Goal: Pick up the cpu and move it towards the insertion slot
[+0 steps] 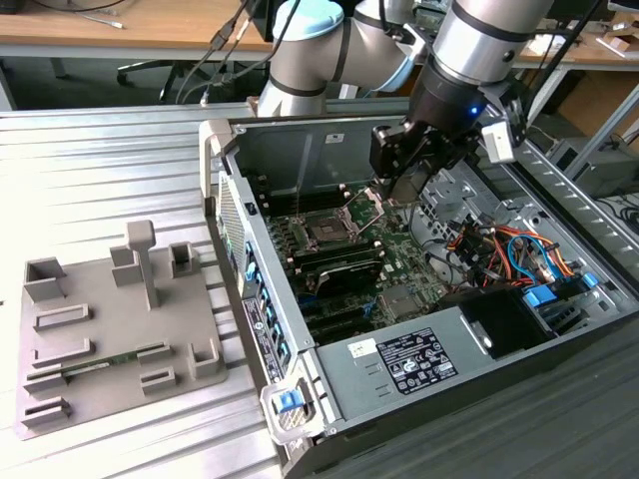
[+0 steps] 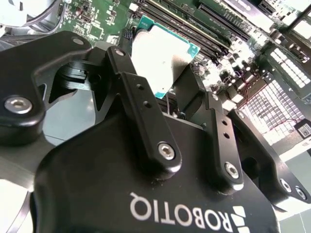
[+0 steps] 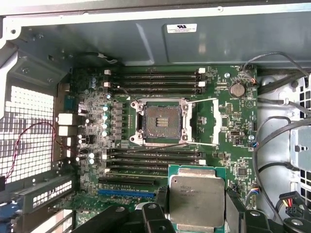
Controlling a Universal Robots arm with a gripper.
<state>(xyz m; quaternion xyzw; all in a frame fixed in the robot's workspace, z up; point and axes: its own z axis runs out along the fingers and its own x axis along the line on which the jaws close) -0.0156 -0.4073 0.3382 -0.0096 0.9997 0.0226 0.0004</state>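
The cpu (image 3: 197,199), a flat square chip with a silvery top and thin green rim, hangs above the motherboard with my gripper (image 3: 197,206) shut on its two opposite edges. In the second wrist view the cpu (image 2: 158,51) sits between the black fingers (image 2: 127,73). The insertion slot (image 3: 163,121) is a dark square socket in a silver frame, uncovered, a short way from the chip across a bank of memory slots. In the exterior view my gripper (image 1: 407,188) hovers inside the case to the exterior view's right of the insertion slot (image 1: 327,232), whose retention plate (image 1: 367,207) stands hinged up.
The open computer case (image 1: 290,329) surrounds the green board. Long black memory slots (image 3: 153,158) lie on both sides of the socket. Coloured cables (image 1: 504,249) and a power supply (image 1: 419,364) fill the exterior view's right. A grey fixture tray (image 1: 110,329) lies outside the case.
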